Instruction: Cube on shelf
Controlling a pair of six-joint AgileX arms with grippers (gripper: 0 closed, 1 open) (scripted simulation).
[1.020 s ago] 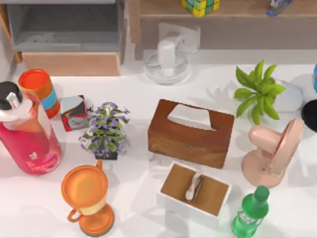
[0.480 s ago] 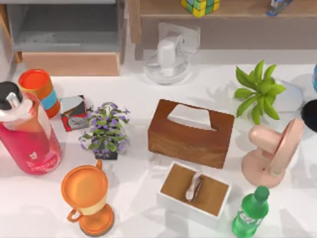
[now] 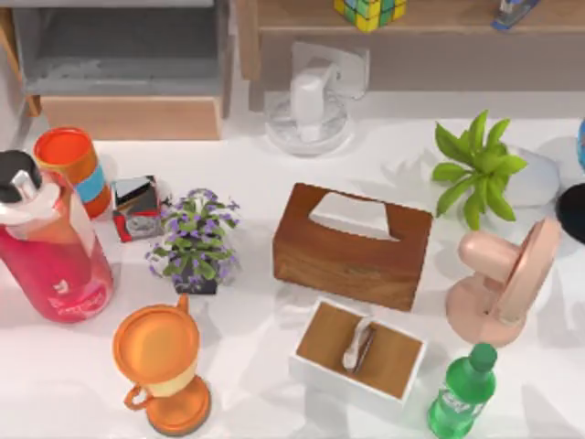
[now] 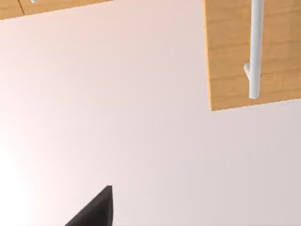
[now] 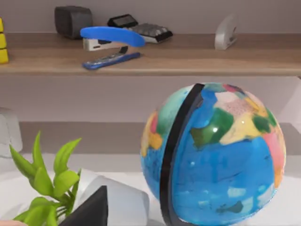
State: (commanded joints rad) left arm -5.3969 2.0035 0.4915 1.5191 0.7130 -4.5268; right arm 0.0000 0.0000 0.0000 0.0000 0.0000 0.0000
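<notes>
Cube (image 3: 369, 12) sits on the shelf (image 3: 439, 16) at the far edge of the top view, partly cut off by the frame, its yellow and green tiles showing; in the right wrist view a yellow sliver of it (image 5: 3, 47) appears at the shelf's (image 5: 188, 59) end. A blue stapler (image 5: 110, 44) lies further along the same plank, well apart from it.

Open room on the white surface (image 3: 256, 174) is limited. The wooden tissue box (image 3: 352, 242) holds the centre, the white tray (image 3: 359, 357) is just in front of it, and the flowering plant (image 3: 195, 240) stands to its left. Along the left edge stand the pink bottle (image 3: 50, 247), the orange can (image 3: 71, 165) and the red, black and silver cube (image 3: 135, 208). The pink fan (image 3: 507, 274) and green bottle (image 3: 462, 389) crowd the right edge.

The left wrist view looks at a pale wall and a wooden panel with a white handle (image 4: 254, 52). The right wrist view faces a globe (image 5: 214, 153) and a green plant (image 5: 44, 181). A dark wedge, possibly part of a hand, intrudes in each wrist view; I cannot tell either hand's opening.
</notes>
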